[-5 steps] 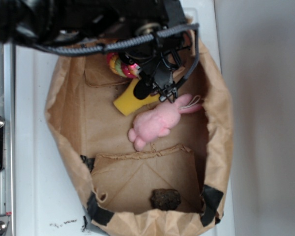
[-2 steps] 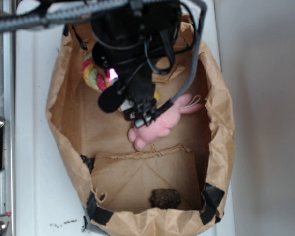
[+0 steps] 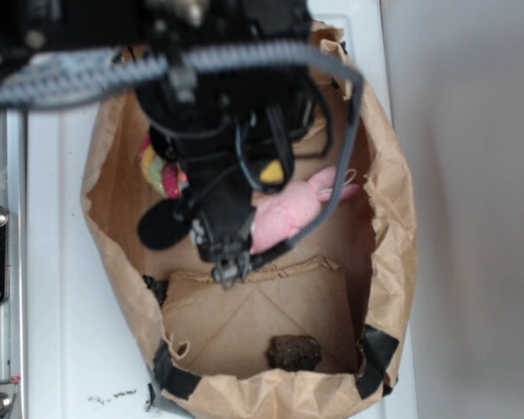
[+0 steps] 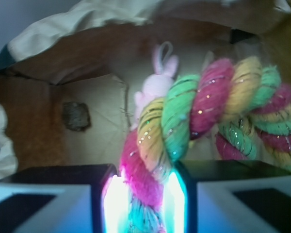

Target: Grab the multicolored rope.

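Note:
The multicolored rope (image 4: 194,116), a thick twist of red, yellow and green strands, rises from between my gripper's (image 4: 143,199) two pads and curls off to the right in the wrist view. The jaws are shut on its lower end. In the exterior view only a small piece of the rope (image 3: 160,171) shows, at the left side of the black arm (image 3: 223,209). The arm hangs over the brown paper bag (image 3: 100,183) and hides the jaws there.
A pink plush bunny (image 3: 293,214) lies in the bag's middle, partly under the arm, with a bit of yellow sponge (image 3: 271,172) behind it. A dark lump (image 3: 294,352) sits at the bag's near end. The bag's crumpled walls stand all around.
The arm has swung from the bag's far end toward its middle and left, now covering the sponge and part of the bunny. The rope moved left with it.

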You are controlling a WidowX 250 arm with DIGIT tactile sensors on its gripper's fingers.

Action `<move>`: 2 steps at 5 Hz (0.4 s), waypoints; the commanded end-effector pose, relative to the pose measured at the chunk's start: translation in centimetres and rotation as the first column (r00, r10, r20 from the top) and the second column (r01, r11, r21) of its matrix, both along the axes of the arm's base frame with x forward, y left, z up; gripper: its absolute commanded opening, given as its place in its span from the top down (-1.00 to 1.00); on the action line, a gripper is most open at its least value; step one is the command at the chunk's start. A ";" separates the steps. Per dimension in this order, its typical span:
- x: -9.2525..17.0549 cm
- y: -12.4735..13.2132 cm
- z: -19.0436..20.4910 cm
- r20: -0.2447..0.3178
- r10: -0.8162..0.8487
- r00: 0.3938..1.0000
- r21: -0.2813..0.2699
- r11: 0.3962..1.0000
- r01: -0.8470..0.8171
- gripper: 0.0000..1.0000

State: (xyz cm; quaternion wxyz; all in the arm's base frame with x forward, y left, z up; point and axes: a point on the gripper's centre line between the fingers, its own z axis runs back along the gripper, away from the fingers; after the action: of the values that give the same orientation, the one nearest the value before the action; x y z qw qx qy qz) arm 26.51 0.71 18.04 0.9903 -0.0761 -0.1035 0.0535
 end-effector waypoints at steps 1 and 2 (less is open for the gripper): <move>1.2 -1.0 2.8 0.054 -0.077 0.996 -0.012 0.997 0.078 1.00; 1.2 -1.3 3.1 0.073 -0.071 0.995 0.014 0.997 0.070 1.00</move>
State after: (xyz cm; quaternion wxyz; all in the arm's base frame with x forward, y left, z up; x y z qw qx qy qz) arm 27.28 -1.89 19.05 0.9915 -0.0765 -0.1023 0.0231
